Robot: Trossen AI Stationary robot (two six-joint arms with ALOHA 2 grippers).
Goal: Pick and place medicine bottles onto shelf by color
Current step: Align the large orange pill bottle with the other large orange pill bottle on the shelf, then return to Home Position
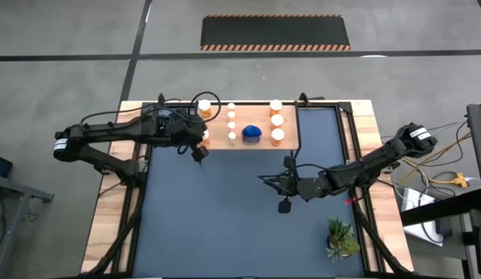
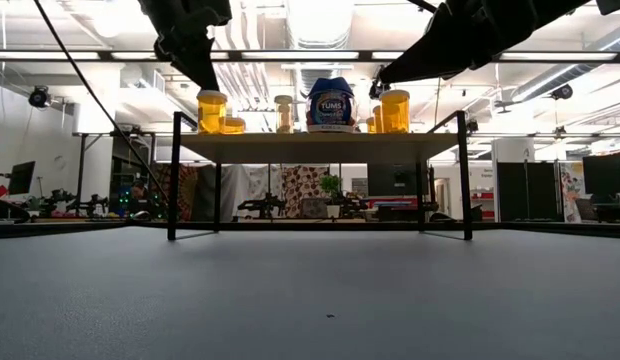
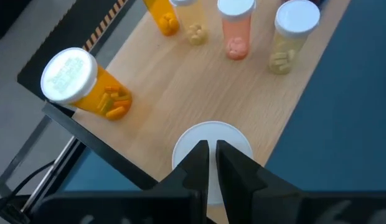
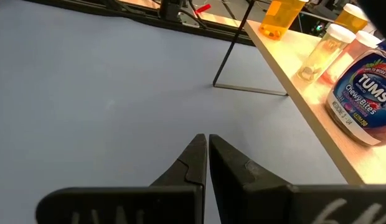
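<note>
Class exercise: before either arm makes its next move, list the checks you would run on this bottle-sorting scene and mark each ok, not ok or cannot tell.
1. Left gripper empty: ok, fingers shut, nothing between them, above a white-capped bottle at the shelf's edge.
2. Right gripper empty: ok, shut over the blue mat.
3. Bottles upright on the shelf: ok.
4. Blue bottle on the shelf: ok.
5. Bottles left on the mat: ok, none seen.
6. Colour grouping right: cannot tell.

Closed right hand (image 4: 207, 152) over mat (image 4: 87, 81), beside shelf (image 4: 305, 118).
</note>
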